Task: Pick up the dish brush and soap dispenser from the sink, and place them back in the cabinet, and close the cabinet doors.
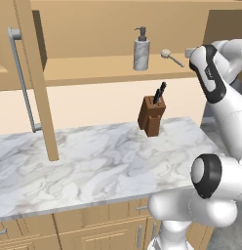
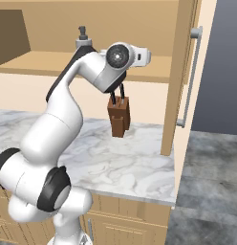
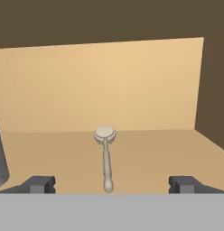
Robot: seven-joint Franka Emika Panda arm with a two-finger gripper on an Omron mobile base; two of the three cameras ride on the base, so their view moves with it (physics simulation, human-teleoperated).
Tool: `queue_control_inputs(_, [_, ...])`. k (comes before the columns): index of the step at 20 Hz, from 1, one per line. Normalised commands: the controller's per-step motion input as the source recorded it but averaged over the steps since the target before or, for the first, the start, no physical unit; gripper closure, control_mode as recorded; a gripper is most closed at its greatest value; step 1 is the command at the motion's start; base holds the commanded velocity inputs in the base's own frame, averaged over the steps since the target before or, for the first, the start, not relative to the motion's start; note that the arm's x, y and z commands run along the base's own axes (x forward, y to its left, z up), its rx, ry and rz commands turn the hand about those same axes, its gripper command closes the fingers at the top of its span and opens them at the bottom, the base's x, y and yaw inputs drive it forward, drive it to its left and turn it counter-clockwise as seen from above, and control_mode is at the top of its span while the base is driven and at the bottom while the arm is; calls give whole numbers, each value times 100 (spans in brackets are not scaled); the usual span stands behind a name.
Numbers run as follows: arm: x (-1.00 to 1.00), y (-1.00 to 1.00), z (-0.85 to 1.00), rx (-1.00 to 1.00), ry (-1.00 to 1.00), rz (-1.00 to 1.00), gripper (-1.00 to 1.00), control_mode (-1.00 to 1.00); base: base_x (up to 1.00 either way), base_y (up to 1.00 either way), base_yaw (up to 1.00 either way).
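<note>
- My pincer (image 3: 112, 185) stands wide open with nothing in it, its tips either side of the dish brush (image 3: 105, 158).
- That brush lies flat on the cabinet (image 1: 93, 68) shelf, near the soap dispenser (image 1: 141, 50); both look light and stiff.
- The thin handle is the place to grip.
- The cabinet doors (image 1: 37, 83) hang open; there's room to back out over the counter (image 1: 93, 161), minding the knife block (image 1: 152, 114).

A glossy white robot arm (image 2: 53, 124) built of rounded, tubular segments, with black bands at its joints and round grey-white end caps. Two small, dark grey, blocky fingertips (image 3: 39, 184) tip its gripper (image 3: 113, 185).
</note>
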Motion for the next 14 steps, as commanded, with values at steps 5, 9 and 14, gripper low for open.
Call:
queue_control_inputs(5, [-26,-2,6,0,0,0,-100,-100,0,0,0])
queue_control_inputs(9, [-24,-4,6,0,0,0,-100,-100,0,0,0])
queue_control_inputs(14, [-24,-4,9,0,0,0,-100,-100,0,0,0])
